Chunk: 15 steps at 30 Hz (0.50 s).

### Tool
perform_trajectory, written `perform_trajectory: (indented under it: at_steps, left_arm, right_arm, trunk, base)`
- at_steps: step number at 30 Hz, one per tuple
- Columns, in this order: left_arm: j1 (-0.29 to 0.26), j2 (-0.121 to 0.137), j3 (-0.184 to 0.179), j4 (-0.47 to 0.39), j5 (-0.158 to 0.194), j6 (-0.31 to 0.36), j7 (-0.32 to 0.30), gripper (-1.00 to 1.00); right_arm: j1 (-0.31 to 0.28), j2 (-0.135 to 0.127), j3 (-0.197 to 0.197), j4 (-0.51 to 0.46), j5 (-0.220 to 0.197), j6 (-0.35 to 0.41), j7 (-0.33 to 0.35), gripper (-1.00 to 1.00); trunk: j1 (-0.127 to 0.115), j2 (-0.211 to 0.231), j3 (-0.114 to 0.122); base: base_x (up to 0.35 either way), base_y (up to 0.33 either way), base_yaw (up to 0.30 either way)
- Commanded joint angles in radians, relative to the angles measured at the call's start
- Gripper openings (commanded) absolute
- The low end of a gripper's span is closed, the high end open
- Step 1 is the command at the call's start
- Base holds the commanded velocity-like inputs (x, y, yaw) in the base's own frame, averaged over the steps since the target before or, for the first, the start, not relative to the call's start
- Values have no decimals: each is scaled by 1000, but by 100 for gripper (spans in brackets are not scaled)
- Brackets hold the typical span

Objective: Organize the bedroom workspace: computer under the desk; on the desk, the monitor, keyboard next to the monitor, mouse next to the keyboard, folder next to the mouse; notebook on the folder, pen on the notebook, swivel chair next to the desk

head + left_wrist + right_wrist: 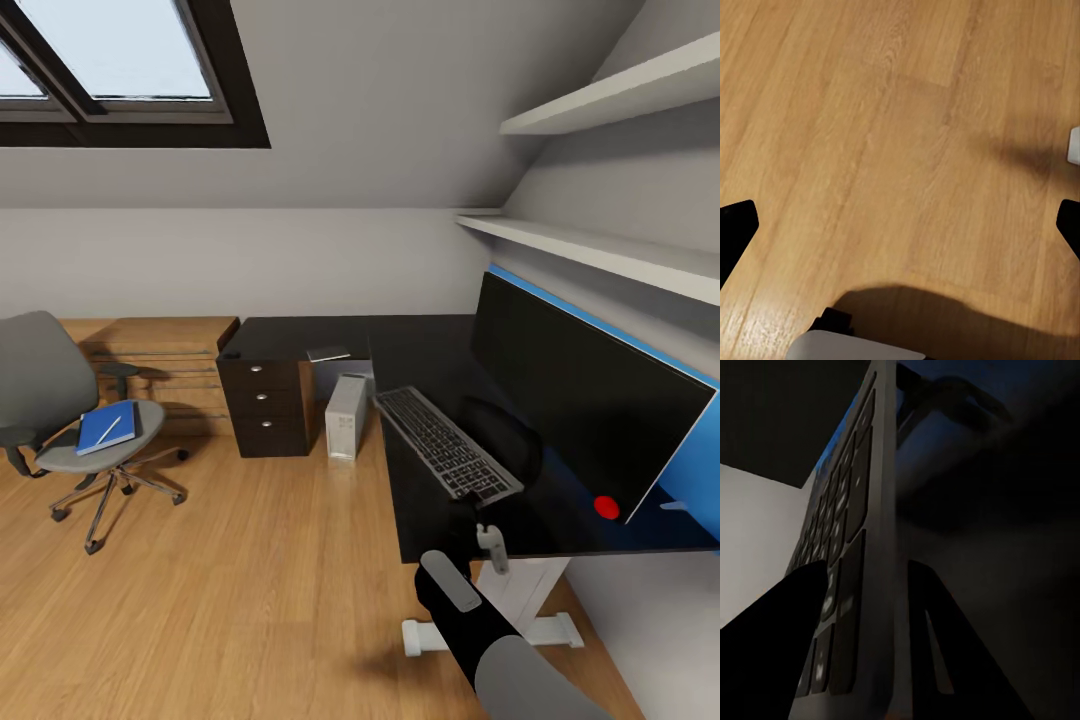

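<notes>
Right gripper (862, 637) clamping keyboard (447, 443), no legible writing

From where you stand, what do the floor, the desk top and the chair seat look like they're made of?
The floor looks like light wooden planks: visible grain and board seams, satin sheen. The desk top looks like glossy black laminate or glass, hard to say which; it mirrors the keyboard and monitor. The swivel chair seat seems grey padded fabric, matt, on a shiny metal base.

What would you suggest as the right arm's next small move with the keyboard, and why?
Probably keep the right gripper closed, shift inward and lower: its fingers straddle the keyboard, which appears to be still held up above the desk, its far end past the left edge.
</notes>
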Motion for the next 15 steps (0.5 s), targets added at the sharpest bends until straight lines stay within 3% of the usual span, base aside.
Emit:
perform_trajectory:
  at_steps: [1, 15]
  left_arm:
    - [0, 2, -8, -2, 9, -4, 8, 100]
    - [0, 3, -8, -2, 9, -4, 8, 100]
  right_arm:
    - [-1, 0, 4, -2, 0, -8, -2, -100]
    - [-1, 0, 5, -34, -1, 33, 2, -100]
  trunk:
    - [0, -1, -1]
    - [0, -1, -1]
  base:
    - [0, 0, 0]
    - [0, 0, 0]
